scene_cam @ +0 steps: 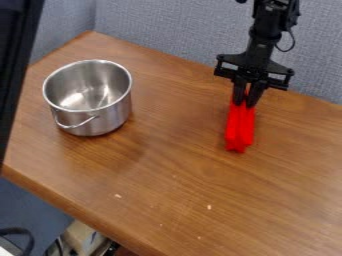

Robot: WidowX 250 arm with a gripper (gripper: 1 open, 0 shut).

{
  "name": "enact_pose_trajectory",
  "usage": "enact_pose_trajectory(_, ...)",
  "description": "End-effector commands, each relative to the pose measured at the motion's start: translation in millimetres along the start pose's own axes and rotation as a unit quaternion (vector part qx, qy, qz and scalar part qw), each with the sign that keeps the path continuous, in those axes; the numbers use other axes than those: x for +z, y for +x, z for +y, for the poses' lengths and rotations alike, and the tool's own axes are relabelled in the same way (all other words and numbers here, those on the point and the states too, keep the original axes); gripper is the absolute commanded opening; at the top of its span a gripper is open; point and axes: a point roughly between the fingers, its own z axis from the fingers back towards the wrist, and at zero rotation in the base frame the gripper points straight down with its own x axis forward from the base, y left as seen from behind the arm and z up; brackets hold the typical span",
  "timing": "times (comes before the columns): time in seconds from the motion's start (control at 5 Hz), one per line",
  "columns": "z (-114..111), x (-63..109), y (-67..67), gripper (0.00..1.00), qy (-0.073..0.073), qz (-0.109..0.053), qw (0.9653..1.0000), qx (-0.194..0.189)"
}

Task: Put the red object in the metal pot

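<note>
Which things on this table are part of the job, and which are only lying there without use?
Part of the job:
- red object, lying on the table
- metal pot, empty
- hand, closed on the far end of the red object

Only lying about:
- nothing else; only the wooden table itself, with the grey wall behind

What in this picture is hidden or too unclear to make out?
- Upper arm: cut off by the camera view's top edge.
- Far end of the red object: covered by the shut pincer.
- Metal pot far outer wall: hidden by the pot itself.
- Dark strip at left: cut off, unidentifiable.
</note>
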Motion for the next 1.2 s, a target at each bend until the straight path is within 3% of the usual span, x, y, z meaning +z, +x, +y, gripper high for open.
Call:
enact_pose_trajectory(0.0,2,20.8,10.7,0.00,-0.004,-0.022,0.9996,-0.016)
enact_pose_trajectory(0.4,28,46.8,4.0,0.00,-0.005,-0.038,0.9989,-0.029)
enact_pose_trajectory(0.6,40,78.5,2.0,0.00,-0.010,-0.046,0.9988,0.008)
enact_pose_trajectory(1.0,79,128.3,-5.6,0.00,-0.022,-0.068,0.9944,0.078)
